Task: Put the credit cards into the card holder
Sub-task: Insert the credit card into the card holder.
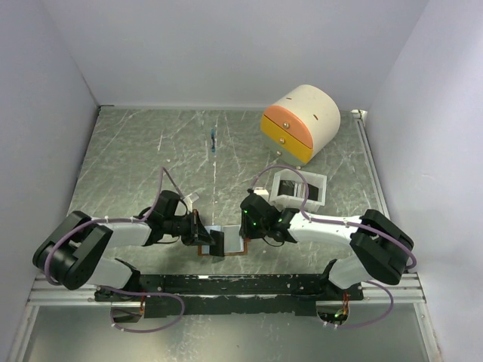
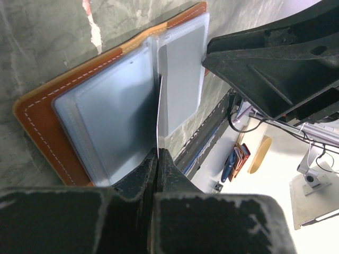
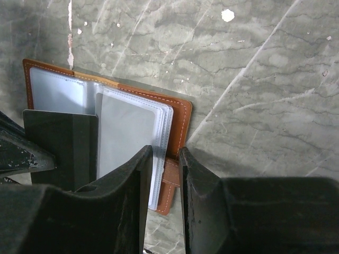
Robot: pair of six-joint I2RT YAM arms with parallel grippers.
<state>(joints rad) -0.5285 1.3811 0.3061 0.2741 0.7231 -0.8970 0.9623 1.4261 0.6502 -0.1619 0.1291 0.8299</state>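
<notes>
Left wrist view shows the left gripper (image 2: 157, 154) pinching a thin grey card (image 3: 61, 148) over the near, open brown leather wallet (image 2: 37, 121); slide it in flat, with the right gripper (image 3: 163, 154), fingers narrow and grip unclear, steadying the right side.

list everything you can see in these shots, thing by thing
card holder: one, brown leather with pale clear pockets, lying open on the table between the two grippers
credit card: one seen, dark grey, over the open holder, pinched by the left gripper
tray: one, white, right of centre; dark contents unclear
drawer box: one, cream and orange, far right
small thing: one, bluish, far centre; too small to name
table: one, grey-green marbled
left gripper: black, shut on the card
right gripper: black, jaws slightly apart over the holder's tab edge
</notes>
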